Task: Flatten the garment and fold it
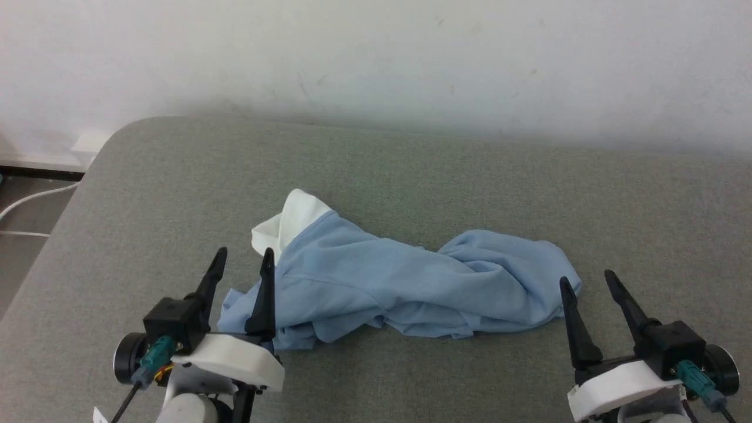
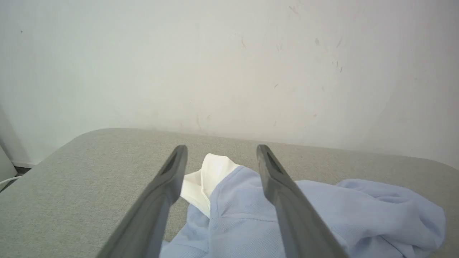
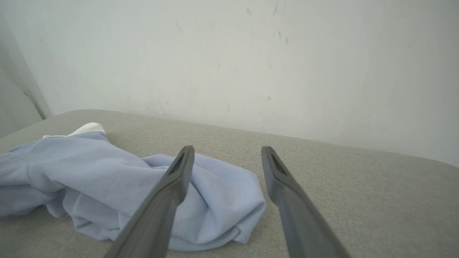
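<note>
We are looking down on a grey fabric-covered worktop (image 1: 411, 176) that is standing against a pale, scuffed wall (image 1: 376, 59). The garment (image 1: 382, 282) is lying crumpled in a long bunch across the middle of the worktop, light blue knit twisted into folds. Its white collar (image 1: 291, 220) is sticking up at the robot's left end. The left tool (image 1: 245, 251) is standing with its two dark fingers spread apart and gripping nothing. Its inner finger is crossing in front of the garment's left edge, but it is not touching the cloth. In the left wrist view the collar is showing between the fingers. The right tool (image 1: 587, 276) is likewise gaping wide and empty, sitting just beside the garment's rounded right end. A white cable (image 1: 29, 200) is trailing over the floor past the worktop's left corner.
</note>
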`<state>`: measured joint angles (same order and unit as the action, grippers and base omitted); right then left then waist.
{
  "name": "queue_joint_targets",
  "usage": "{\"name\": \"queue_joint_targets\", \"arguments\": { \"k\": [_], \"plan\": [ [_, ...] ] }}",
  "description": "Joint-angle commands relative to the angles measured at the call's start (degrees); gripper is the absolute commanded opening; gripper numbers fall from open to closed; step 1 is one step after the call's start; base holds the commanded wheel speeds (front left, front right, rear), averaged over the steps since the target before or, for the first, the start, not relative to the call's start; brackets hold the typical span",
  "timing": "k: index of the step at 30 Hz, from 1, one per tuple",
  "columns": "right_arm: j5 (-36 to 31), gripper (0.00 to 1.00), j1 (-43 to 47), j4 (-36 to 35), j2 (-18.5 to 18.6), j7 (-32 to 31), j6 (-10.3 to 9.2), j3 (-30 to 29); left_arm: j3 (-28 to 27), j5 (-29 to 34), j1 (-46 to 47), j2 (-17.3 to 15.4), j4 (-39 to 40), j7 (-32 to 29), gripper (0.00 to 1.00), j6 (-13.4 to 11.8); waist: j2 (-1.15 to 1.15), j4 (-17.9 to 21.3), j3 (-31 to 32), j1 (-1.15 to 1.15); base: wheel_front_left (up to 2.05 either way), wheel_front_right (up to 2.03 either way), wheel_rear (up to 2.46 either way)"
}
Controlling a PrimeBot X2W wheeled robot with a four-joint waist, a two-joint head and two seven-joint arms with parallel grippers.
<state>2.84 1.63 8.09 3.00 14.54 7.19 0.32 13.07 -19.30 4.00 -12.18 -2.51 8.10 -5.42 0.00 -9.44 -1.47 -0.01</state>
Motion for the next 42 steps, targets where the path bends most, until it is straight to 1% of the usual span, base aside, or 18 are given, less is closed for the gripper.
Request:
{"name": "queue_joint_targets", "arguments": {
  "k": [1,4,8,12,14,16,18,20,21,22,23,29,32,33,34,35,38,42],
  "plan": [
    [-0.15,1.00,0.20,-0.28,0.05,-0.48,0.30,-0.02,-0.32,0.48,0.39,0.17,-0.15,1.94,1.00,0.02,0.00,-1.31,0.99,0.01,0.00,0.00,0.00],
    [0.62,1.00,-0.57,-0.45,1.30,-3.34,0.30,0.77,-0.56,0.79,0.16,0.34,-1.36,5.44,1.00,1.19,0.00,-2.27,1.02,0.01,0.00,0.00,0.00],
    [2.91,1.00,-2.76,0.75,4.65,-11.47,0.30,3.51,-3.14,0.36,-0.49,2.17,-1.02,6.81,1.00,2.94,0.00,-3.49,0.09,0.01,0.00,0.00,0.00],
    [7.32,1.00,-6.46,2.48,8.98,-20.47,0.30,6.07,-6.24,2.53,-2.03,4.75,2.10,6.87,1.00,7.01,0.00,-4.62,-1.14,0.01,0.00,0.00,0.00],
    [9.62,1.00,-8.75,4.00,11.20,-25.21,0.30,6.91,-6.29,4.55,-3.19,5.38,1.86,6.88,1.00,9.07,0.00,-5.01,-1.74,0.01,0.00,0.00,0.00],
    [11.22,1.00,-11.07,5.91,13.34,-30.28,0.30,7.67,-5.15,7.65,-3.68,5.34,0.88,6.88,1.00,10.31,0.00,-5.48,-2.44,0.01,0.00,0.00,0.00],
    [12.53,1.00,-13.52,7.75,14.93,-34.71,0.30,8.01,-4.18,10.12,-3.73,5.65,0.25,6.88,1.00,10.83,0.00,-6.00,-3.13,0.01,0.00,0.00,0.00],
    [13.76,1.00,-15.86,9.57,15.57,-38.66,0.30,8.01,-3.79,11.48,-3.62,6.28,0.10,6.88,1.00,11.08,0.00,-6.57,-3.92,0.01,0.00,0.00,0.00],
    [13.97,1.00,-16.92,10.54,15.92,-40.32,0.30,7.99,-3.67,11.96,-3.50,6.60,0.07,6.89,1.00,11.16,0.00,-6.93,-4.30,0.01,0.00,0.00,0.00],
    [13.97,1.00,-16.92,10.54,15.92,-40.32,0.30,7.99,-3.67,11.96,-3.50,6.60,0.07,6.89,1.00,11.16,0.00,-6.93,-4.30,0.01,0.00,0.00,0.00],
    [14.12,1.00,-18.79,12.26,16.57,-42.65,0.30,8.49,-3.39,12.68,-3.10,7.17,0.01,6.89,1.00,11.32,0.00,-7.71,-5.12,0.01,0.00,0.00,0.00],
    [14.19,1.00,-21.94,17.25,16.69,-45.07,0.30,9.39,-2.87,13.31,-1.94,8.29,0.17,6.89,1.00,11.61,0.00,-9.20,-6.79,0.01,0.00,0.00,0.00],
    [13.69,1.00,-22.59,20.22,16.36,-44.93,0.30,9.93,-2.95,13.37,-1.71,8.66,0.28,6.89,1.00,11.71,0.00,-9.57,-6.92,0.01,0.00,0.00,0.00],
    [13.44,0.73,-22.63,21.16,16.29,-44.83,0.30,10.13,-3.06,13.34,-1.68,8.74,0.28,6.89,1.00,11.74,0.00,-9.60,-6.86,0.01,0.00,0.00,0.00],
    [13.14,0.07,-22.62,21.85,16.33,-44.46,0.30,10.48,-3.23,13.32,-1.68,8.81,0.23,6.89,1.00,11.76,0.00,-9.53,-6.66,0.01,0.00,0.00,0.00],
    [12.90,0.00,-22.59,22.37,16.36,-43.69,0.30,10.47,-3.49,13.31,-1.74,8.87,0.14,6.89,1.00,11.76,0.00,-9.36,-6.34,0.01,0.00,0.00,0.00],
    [11.70,0.00,-22.34,22.70,16.97,-40.67,0.30,9.21,-4.54,13.15,-2.12,9.00,0.29,6.89,1.00,11.61,0.00,-8.35,-5.25,0.01,0.00,0.00,0.00],
    [9.23,0.00,-21.38,20.12,18.73,-37.18,0.30,4.85,-5.82,13.16,-2.89,9.10,0.43,6.89,1.00,11.58,0.00,-5.84,-3.55,0.01,0.00,0.00,0.00]
  ]
}}
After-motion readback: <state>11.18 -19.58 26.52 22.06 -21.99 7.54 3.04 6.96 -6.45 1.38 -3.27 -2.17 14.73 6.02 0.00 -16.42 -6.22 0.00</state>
